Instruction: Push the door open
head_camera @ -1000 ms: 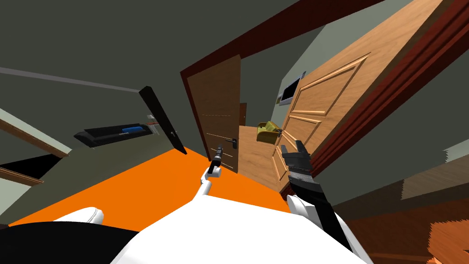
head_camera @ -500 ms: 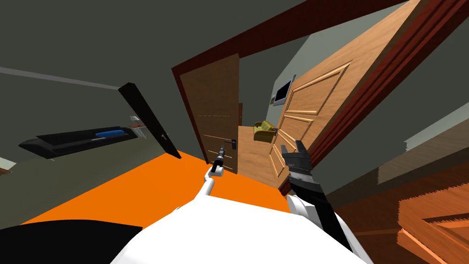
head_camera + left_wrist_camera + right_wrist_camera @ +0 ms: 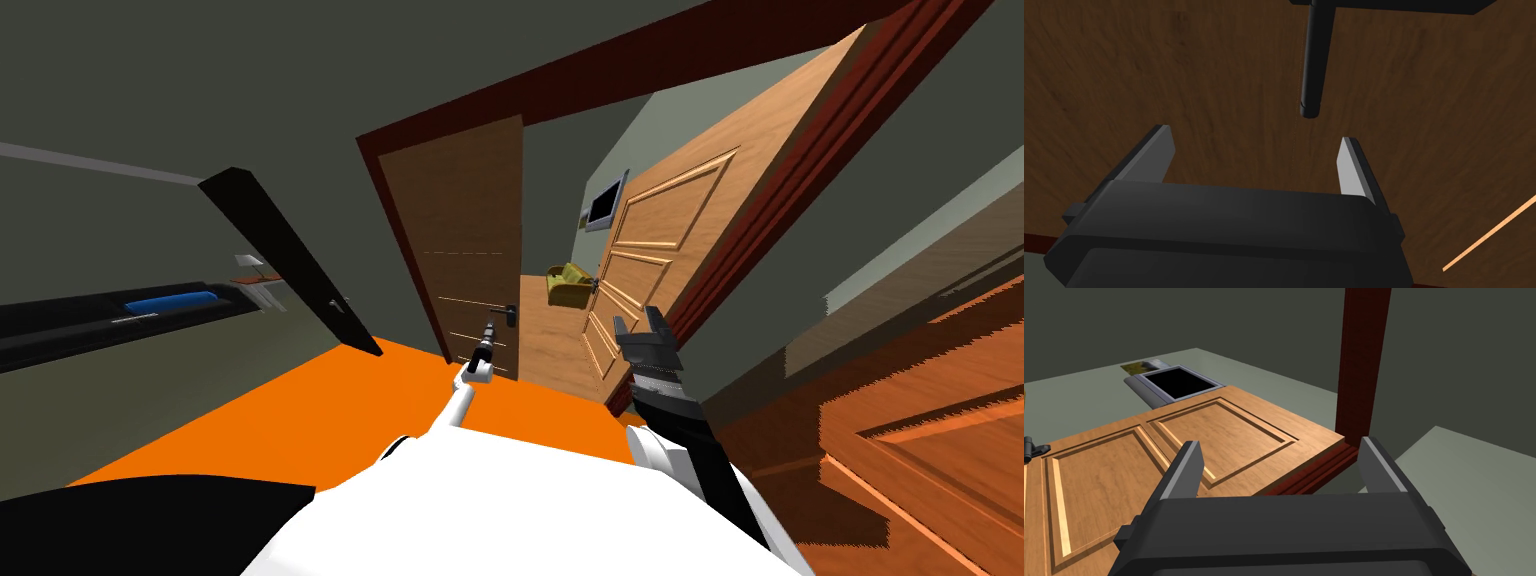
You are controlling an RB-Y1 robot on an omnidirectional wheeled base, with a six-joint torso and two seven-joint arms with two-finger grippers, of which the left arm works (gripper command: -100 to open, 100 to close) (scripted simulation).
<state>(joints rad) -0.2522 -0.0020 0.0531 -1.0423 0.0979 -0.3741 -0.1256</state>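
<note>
Two doors stand ahead of me in the head view. Just left of the picture's centre is the dark brown door (image 3: 465, 240) that my left arm is at. It sits in a dark red door frame (image 3: 560, 85), with a black lever handle (image 3: 510, 316) near its right edge, low in the middle of the picture. My left gripper (image 3: 487, 338) reaches toward that door just below and left of the handle, above the orange floor (image 3: 330, 410). In the left wrist view its two fingers (image 3: 1351, 167) stand wide apart with nothing between them, facing the door's dark wood grain. The black lever ends just beyond the fingertips, nearer one finger than the other — I cannot tell whether the tips touch the wood.

Right of centre a lighter panelled door (image 3: 660, 250) stands open. In the gap between the two doors I see a wooden floor (image 3: 545, 345) and a yellow-green sofa (image 3: 568, 285). My right gripper (image 3: 640, 325) is held up at lower centre-right, just in front of the light door's lower panels. Its fingers are wide too, and empty. Past them the right wrist view shows the panelled door, a post of the red door frame and a grey-rimmed black screen (image 3: 1174, 383) on the pale wall. At the left of the head view a black slab (image 3: 290, 260) stands at the edge of the orange floor.
</note>
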